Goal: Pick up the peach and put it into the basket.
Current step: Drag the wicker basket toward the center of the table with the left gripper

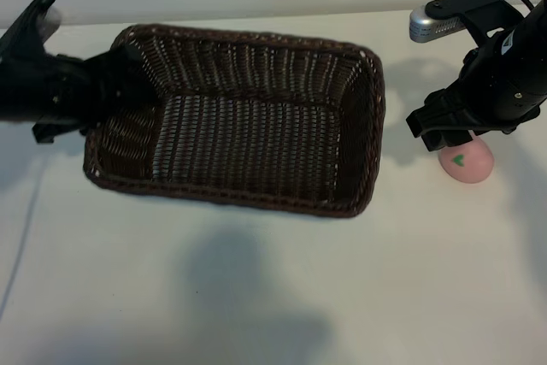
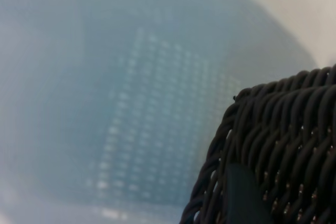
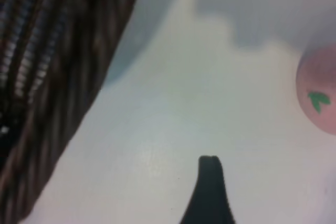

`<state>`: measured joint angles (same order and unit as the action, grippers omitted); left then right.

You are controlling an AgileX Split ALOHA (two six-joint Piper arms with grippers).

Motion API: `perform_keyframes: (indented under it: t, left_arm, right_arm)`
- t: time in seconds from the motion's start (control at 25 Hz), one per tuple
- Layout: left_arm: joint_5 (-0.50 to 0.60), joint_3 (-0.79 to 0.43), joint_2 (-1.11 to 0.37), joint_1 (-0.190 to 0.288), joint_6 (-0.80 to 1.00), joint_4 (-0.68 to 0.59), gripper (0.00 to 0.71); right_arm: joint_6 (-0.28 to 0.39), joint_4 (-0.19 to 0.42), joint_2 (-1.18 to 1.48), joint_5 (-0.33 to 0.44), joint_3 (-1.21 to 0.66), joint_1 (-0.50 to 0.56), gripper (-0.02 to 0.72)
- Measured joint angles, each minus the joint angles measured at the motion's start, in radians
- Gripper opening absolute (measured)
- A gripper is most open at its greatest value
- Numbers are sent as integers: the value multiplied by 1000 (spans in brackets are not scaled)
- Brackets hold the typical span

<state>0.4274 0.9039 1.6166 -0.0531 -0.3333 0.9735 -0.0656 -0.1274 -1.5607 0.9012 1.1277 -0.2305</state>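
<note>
The peach [image 1: 467, 163] lies on the white counter [image 1: 273, 279], out beyond the basket's right end and well clear of it. In the exterior view we see it as a small pale-pink ball with a green leaf mark facing up. The right gripper [image 1: 453, 130] hangs directly over its upper left edge, partly covering it; we cannot see contact. Its fingers are apart and nothing is between them.

The basket [image 1: 359, 126] is held up above the counter, a dark-brown woven rectangle with rounded corners and deep sides. We can see its whole floor, and nothing lies in it. The left gripper [image 1: 111, 83] is at the basket's left end, its dark body overlapping the rim there. We cannot see its fingertips clearly in this view; its fingers stand partly apart, and whether they clamp the rim we cannot tell.

In the left wrist view we see a corner of the basket [image 2: 283, 145] very close, its thick woven strands in sharp detail. The rest is blurred, with a faint woven pattern showing through.

In the right wrist view we see the peach [image 3: 319, 90] at the frame's edge, cut off, leaf mark visible, resting on the counter [image 3: 173, 119]. One dark fingertip [image 3: 210, 171] of the right gripper pokes into view, apart from the peach. The basket's wall [image 3: 52, 77] fills the opposite side.
</note>
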Motion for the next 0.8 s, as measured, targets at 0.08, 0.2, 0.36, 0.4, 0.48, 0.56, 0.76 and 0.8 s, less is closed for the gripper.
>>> perform_keyframes:
  t: [0.08, 0.2, 0.36, 0.4, 0.48, 0.56, 0.76, 0.8]
  left_arm:
    - [3, 37, 34, -4, 0, 0, 394]
    - [-3, 74, 81, -22, 1, 1, 394]
    - [-24, 107, 148, -68, 11, 3, 394]
    - [-31, 115, 165, -80, 12, 6, 394]
    - [-49, 125, 191, -99, 14, 14, 394]
    - [-60, 132, 215, -110, 15, 36, 394]
    - [-100, 138, 256, -118, 17, 75, 394]
    - [-109, 138, 260, -118, 17, 79, 394]
  right_arm:
    - [0, 0, 0, 1, 0, 0, 548]
    - [0, 0, 0, 1, 0, 0, 548]
    - [0, 0, 0, 1, 0, 0, 548]
    - [0, 0, 0, 2, 0, 0, 548]
    - [0, 0, 0, 3, 0, 0, 548]
    - [0, 0, 0, 4, 0, 0, 548]
    - [0, 0, 0, 4, 0, 0, 548]
    - [0, 0, 0, 4, 0, 0, 548]
